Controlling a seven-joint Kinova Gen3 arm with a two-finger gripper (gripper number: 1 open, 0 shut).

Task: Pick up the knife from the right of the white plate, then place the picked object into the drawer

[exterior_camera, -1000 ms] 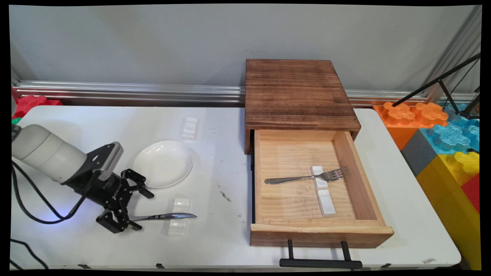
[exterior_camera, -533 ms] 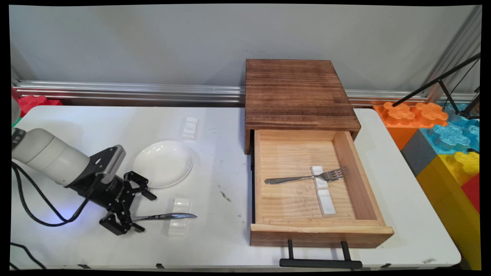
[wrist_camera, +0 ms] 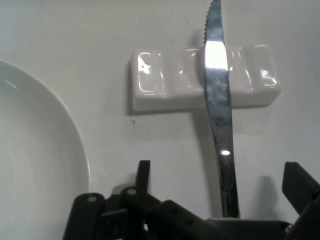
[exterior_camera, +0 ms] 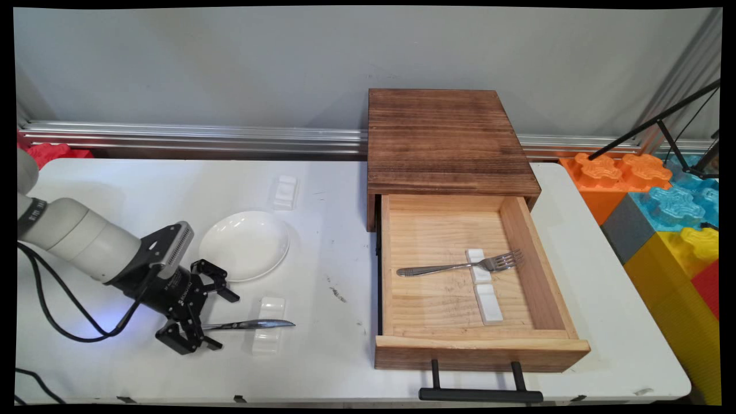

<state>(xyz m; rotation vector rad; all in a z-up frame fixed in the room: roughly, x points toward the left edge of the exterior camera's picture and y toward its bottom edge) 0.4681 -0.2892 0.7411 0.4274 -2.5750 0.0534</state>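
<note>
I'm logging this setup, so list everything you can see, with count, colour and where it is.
knife: one, silver, near left of the table, blade across a rest, handle end between the gripper's fingers
cutlery rests: four, white; one under the knife, one behind the plate, two in the drawer
plate: one, white, left of centre
fork: one, silver, in the drawer, across the far rest
drawer: one, pale wood, pulled open, black handle
cabinet: one, dark brown wood, far right of centre
table: one, white
foam blocks: several, mixed colours, at right
gripper: one, black, open about the knife handle
</note>
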